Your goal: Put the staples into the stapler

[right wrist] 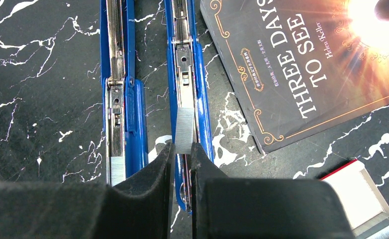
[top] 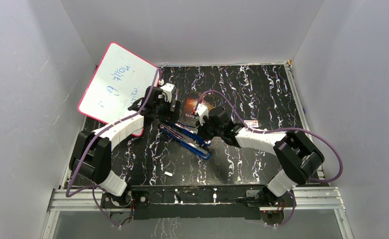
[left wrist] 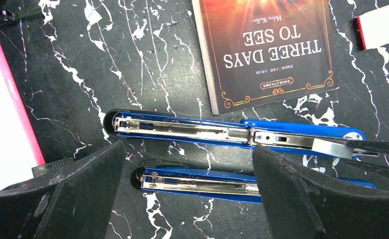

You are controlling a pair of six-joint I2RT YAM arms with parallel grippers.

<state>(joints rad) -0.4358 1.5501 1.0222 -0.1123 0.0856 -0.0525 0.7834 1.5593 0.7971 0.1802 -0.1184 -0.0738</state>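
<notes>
Ana: Black marble-patterned tabletop (top: 262,89), white walls round it. What lies on it, seen from above?

Ben: Two blue staplers (top: 187,141), both swung open, side by side near the middle. A book (top: 190,108) lies just behind them. A pink-rimmed whiteboard (top: 118,84) leans at the back left, and a small red-and-white box (top: 252,123) sits to the right. The left gripper (top: 163,110) hangs over the staplers' left ends, the right gripper (top: 204,132) over their right part.

Ana: And the left wrist camera?

Ben: The left gripper (left wrist: 188,152) has its jaws wide apart, holding nothing. Its fingers (left wrist: 73,199) frame the other stapler (left wrist: 197,181). Beyond it lies the book-side stapler (left wrist: 182,129), its shiny rail exposed. At that rail's right end is the strip of staples (left wrist: 332,148), pinched by a dark fingertip coming in from the right.

Ana: Right wrist?

Ben: The right gripper (right wrist: 182,149) has its jaws clamped on the near end of the staples (right wrist: 184,127). The strip points along the rail of the book-side stapler (right wrist: 185,59), in line with it. Whether it rests on the rail or sits just above, I cannot tell. The other stapler (right wrist: 118,99) lies parallel on the left, the book (right wrist: 307,64) on the right, and the box's corner (right wrist: 361,194) shows at the bottom right.
</notes>
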